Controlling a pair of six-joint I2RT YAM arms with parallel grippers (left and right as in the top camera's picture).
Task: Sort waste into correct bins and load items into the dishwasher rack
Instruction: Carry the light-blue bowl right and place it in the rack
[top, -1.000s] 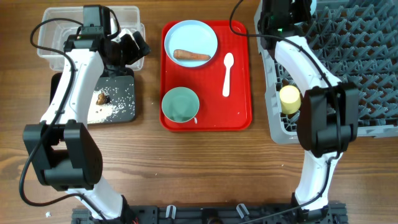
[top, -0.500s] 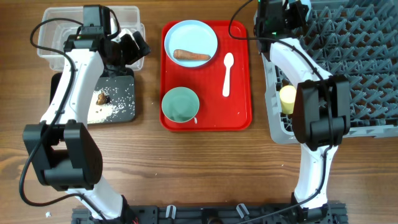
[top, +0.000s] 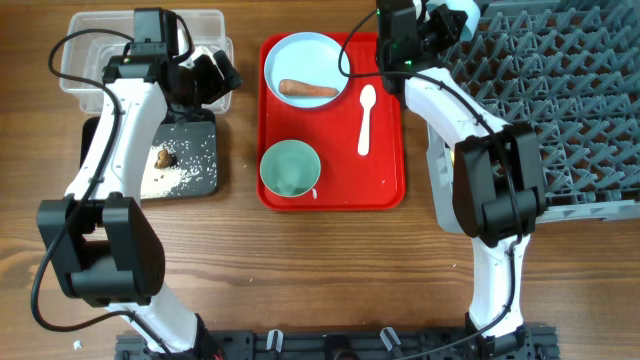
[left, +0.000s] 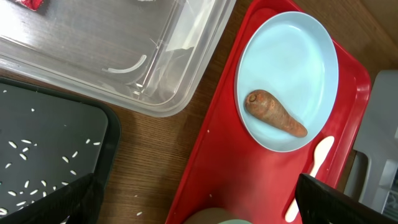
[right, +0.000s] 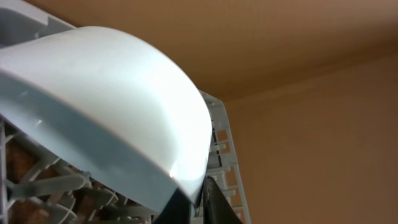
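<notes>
My right gripper (top: 437, 22) is shut on the rim of the small white bowl (top: 455, 8) and holds it above the far left corner of the grey dishwasher rack (top: 560, 90). In the right wrist view the fingers (right: 199, 194) pinch the bowl (right: 112, 93) over the rack (right: 219, 127). My left gripper (top: 208, 75) is open and empty between the clear tub (top: 85, 50) and the red tray; in its wrist view it (left: 199, 202) looks down on the light blue plate (left: 289, 81), carrot (left: 273, 112) and spoon (left: 314, 165). The yellow cup is hidden.
The red tray (top: 385, 190) also holds the small green bowl (top: 290, 167). The black tray (top: 195, 183) has rice crumbs (top: 190, 160) and a brown lump (top: 163, 156). A red-and-white wrapper (left: 31, 3) lies in the clear tub (left: 124, 56).
My right wrist has swung left along the rack's far edge with the white bowl, and the forearm now covers the yellow cup. The left arm has not moved.
</notes>
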